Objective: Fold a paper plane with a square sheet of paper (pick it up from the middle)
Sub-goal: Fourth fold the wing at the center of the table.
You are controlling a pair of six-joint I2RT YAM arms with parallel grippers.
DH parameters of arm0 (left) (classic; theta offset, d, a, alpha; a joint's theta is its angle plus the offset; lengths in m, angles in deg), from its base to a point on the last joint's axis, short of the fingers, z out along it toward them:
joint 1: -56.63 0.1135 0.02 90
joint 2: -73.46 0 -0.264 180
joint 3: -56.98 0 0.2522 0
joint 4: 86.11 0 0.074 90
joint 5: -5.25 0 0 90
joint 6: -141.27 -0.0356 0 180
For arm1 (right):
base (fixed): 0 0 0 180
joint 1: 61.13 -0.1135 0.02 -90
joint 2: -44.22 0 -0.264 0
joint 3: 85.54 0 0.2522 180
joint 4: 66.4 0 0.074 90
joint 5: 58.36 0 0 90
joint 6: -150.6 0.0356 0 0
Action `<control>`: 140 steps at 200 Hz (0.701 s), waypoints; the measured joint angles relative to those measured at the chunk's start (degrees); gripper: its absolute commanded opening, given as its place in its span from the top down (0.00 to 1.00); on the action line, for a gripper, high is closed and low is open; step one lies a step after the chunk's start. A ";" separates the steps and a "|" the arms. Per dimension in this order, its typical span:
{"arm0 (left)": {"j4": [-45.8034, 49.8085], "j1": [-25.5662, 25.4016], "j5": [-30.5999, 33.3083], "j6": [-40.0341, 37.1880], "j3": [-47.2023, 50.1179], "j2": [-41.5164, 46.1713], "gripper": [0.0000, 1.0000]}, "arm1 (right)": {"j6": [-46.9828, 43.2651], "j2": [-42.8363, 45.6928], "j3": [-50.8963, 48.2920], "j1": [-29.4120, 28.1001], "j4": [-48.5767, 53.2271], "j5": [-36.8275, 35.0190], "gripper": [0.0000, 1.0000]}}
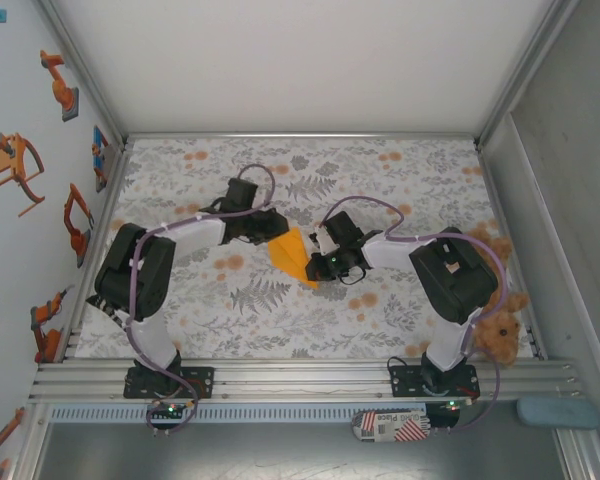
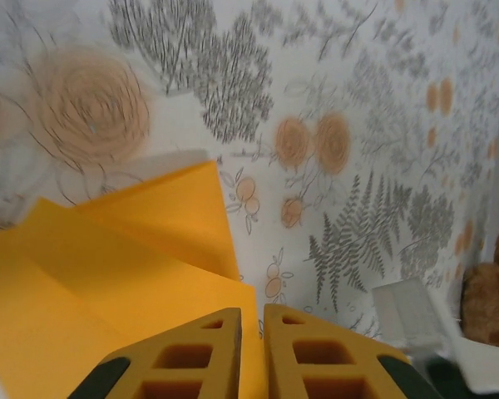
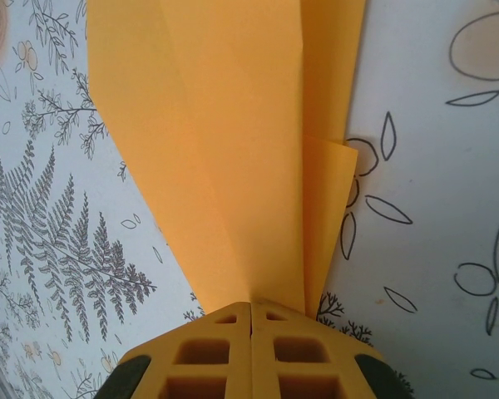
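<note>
Your right gripper (image 3: 251,306) clamps the part-folded paper plane (image 1: 292,255), well left of the teddy (image 1: 495,325); the left gripper (image 2: 251,314), farther from the teddy, is nearly closed, its grip unclear; crease slowly, don't tug.

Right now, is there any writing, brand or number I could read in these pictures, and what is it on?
"Blue Place" (blurred, my best reading): on the red-and-white striped label on the near ledge.
Smaller print on that label: too small to read.
On the wall stickers: orange robot drawings, no words.
On the orange-yellow paper and the flowered cloth: no text.
</note>
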 measured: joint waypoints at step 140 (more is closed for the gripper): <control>1.97 -0.24 3.41 1.25 -2.47 -7.50 0.94 | 5.03 5.09 0.11 0.00 1.05 0.42 1.00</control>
